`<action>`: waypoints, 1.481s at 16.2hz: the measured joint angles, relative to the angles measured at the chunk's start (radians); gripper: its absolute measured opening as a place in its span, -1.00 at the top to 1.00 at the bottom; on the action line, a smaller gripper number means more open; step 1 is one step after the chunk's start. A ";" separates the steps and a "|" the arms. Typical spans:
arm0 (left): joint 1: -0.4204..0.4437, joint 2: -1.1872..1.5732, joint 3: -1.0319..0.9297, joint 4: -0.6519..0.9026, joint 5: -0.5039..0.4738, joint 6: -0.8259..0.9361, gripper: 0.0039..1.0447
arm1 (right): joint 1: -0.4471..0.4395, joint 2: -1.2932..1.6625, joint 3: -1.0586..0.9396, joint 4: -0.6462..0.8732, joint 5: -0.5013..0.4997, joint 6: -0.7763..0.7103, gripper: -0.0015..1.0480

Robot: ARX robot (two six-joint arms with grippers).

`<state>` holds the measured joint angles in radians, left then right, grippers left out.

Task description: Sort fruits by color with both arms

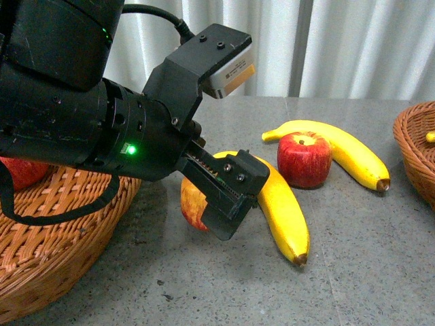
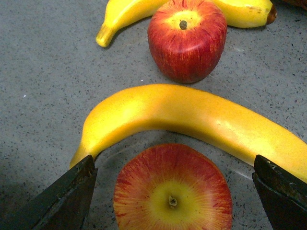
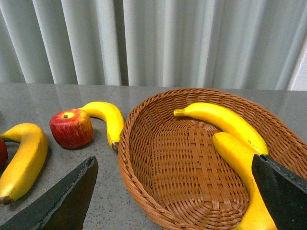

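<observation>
The near apple (image 2: 172, 196) sits on the worktop (image 2: 38, 72), stem up, between the wide-spread jaws of my left end effector (image 2: 172, 163). The jaws stand clear on either side of it and grip nothing. Just beyond the apple the near banana (image 2: 192, 120) curves round it, close enough that I cannot tell whether they touch. Further out stands the far apple (image 2: 187, 38), with the far banana (image 2: 124, 14) bending behind it.

My right end effector (image 3: 175, 160) hangs over the right basket (image 3: 144, 191), jaws equally wide and empty. Two bananas (image 3: 225, 120) lie inside that basket. In the left basket (image 1: 61, 231) I see a bit of red fruit (image 1: 20, 171) behind the arm, an apple by my guess.

I judge the sort roughly half done: yellow fruit is going right and red fruit left, with two apples and two bananas left on the worktop.

The only label I find is a pale tag (image 1: 231, 71) on the left arm's wrist, and its print is too small to read.
</observation>
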<state>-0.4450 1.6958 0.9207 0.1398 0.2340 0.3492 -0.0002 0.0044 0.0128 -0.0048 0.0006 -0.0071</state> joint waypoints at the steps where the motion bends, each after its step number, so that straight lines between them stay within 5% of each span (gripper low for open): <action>1: 0.000 0.008 0.000 -0.002 0.002 0.000 -0.88 | 0.000 0.000 0.000 0.000 0.000 0.000 -0.87; 9: 0.002 0.038 0.006 -0.011 0.011 0.001 -0.88 | 0.000 0.000 0.000 0.000 0.000 0.000 -0.87; 12: 0.002 0.043 0.018 0.002 0.014 0.003 -0.34 | 0.000 0.000 0.000 0.000 0.000 0.000 -0.87; 14: 0.001 0.045 0.021 0.003 0.014 0.003 -0.17 | 0.000 0.000 0.000 0.000 0.000 0.000 -0.87; 21: 0.030 -0.038 0.084 0.010 -0.022 -0.002 -0.10 | 0.000 0.000 0.000 0.000 0.000 0.000 -0.87; 24: 0.116 -0.160 0.112 0.032 -0.130 -0.058 -0.09 | 0.000 0.000 0.000 0.000 0.000 0.000 -0.87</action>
<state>-0.3286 1.5360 1.0328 0.1715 0.1036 0.2916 -0.0002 0.0044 0.0128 -0.0048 0.0006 -0.0074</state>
